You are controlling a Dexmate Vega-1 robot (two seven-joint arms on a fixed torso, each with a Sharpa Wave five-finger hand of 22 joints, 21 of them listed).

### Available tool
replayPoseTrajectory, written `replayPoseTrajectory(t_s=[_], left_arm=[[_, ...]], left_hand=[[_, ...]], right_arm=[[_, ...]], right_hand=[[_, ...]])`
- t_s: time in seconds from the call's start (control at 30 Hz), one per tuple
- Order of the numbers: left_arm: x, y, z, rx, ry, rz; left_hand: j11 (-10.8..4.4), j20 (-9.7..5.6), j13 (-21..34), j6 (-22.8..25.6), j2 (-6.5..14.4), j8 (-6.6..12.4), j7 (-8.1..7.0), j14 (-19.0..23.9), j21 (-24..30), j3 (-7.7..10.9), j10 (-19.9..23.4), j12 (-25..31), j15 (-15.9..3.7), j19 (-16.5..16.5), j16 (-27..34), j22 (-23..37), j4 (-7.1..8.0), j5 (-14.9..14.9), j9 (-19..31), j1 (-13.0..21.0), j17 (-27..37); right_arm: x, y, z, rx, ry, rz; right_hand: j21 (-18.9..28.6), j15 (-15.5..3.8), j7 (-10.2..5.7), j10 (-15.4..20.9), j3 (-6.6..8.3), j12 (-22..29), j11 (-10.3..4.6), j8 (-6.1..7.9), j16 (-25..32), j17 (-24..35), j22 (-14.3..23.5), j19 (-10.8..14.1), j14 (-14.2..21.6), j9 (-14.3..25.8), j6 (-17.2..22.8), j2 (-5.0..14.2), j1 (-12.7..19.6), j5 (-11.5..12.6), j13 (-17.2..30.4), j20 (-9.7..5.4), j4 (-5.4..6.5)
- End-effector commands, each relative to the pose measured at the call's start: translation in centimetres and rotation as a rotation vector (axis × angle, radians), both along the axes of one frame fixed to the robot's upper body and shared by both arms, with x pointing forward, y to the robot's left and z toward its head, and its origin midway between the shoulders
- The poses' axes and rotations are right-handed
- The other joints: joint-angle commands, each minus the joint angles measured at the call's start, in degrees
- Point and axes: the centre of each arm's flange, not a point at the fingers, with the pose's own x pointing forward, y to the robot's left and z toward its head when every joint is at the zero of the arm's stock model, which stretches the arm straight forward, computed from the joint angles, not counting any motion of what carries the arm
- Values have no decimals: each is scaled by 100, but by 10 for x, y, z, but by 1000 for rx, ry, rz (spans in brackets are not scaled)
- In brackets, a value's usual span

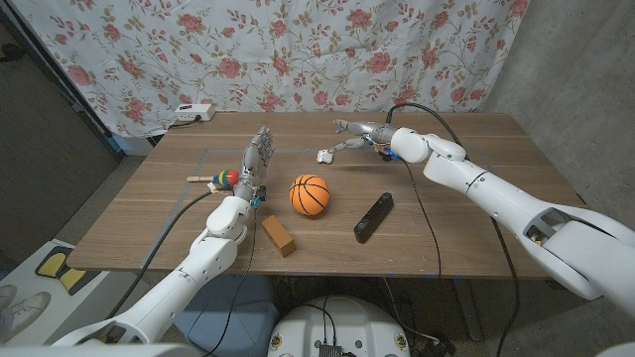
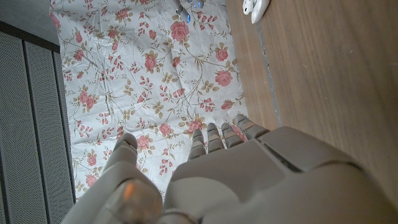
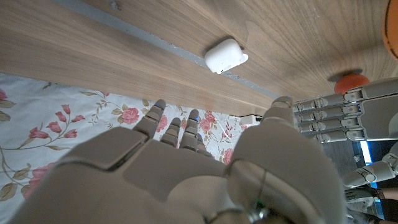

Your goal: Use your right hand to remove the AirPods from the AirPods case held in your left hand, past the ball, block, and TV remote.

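Fingers on my left hand (image 1: 256, 159) are straight and apart, pointing forward, nothing in them. Right hand (image 1: 359, 136) fingers are also spread and hold nothing, reaching toward the case (image 1: 325, 156) with a gap left.

Case sits on the table (image 1: 466, 208) by itself, past the ball (image 1: 309, 194), between the two hands and nearer the right one. It isn't in my left hand. In the right wrist view the case (image 3: 224, 55) looks closed or nearly so; I can't tell for sure, and I see no AirPods. The left wrist view catches the case (image 2: 255, 9) at the frame edge, with something small and white just beside it that I can't identify.

The right wrist view also shows the left hand (image 3: 336, 111), with an orange toy (image 3: 348, 81) behind it. The head view shows that toy (image 1: 220, 179) as a multicoloured stick lying just left of the left hand.

Near row: block (image 1: 278, 236), ball, remote (image 1: 373, 216), left to right, all well short of the case. A black cable (image 1: 422, 213) from the right arm runs across the table beside the remote. A white power strip (image 1: 191, 113) lies at the far-left corner, below the floral curtain (image 1: 298, 50).
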Motion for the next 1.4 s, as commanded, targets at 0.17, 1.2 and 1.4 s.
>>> replayPoseTrajectory(t_s=[0.17,1.2,1.4], left_arm=[[1,-1,-1,-5,2,-5],[1,-2,-9,-18,12,-9],[0,-3,-11,-24,13,-16]], left_hand=[[-7,9,29,-33,-19,-12,-24,15,12,-20,30,-16,-7,64,25,32,18,1,20,53,32],[-21,13,30,-31,-20,-9,-26,16,9,-34,41,-19,-10,59,25,32,24,3,19,47,34],[-18,14,30,-34,-18,-9,-28,17,8,-35,45,-18,-7,58,25,32,25,4,19,48,34]], right_arm=[[6,8,-1,-18,0,-20],[13,25,-5,-77,-9,-35],[17,27,-7,-82,0,-43]], right_hand=[[25,32,0,6,33,12,19,30,25,14,16,-4,-29,30,-702,37,1,24,35,7,-6],[34,54,36,88,117,58,67,79,34,14,17,-18,-34,34,-675,97,37,-4,134,20,-43],[33,56,33,79,123,57,71,72,34,13,17,-17,-37,35,-695,93,40,-6,150,17,-49]])
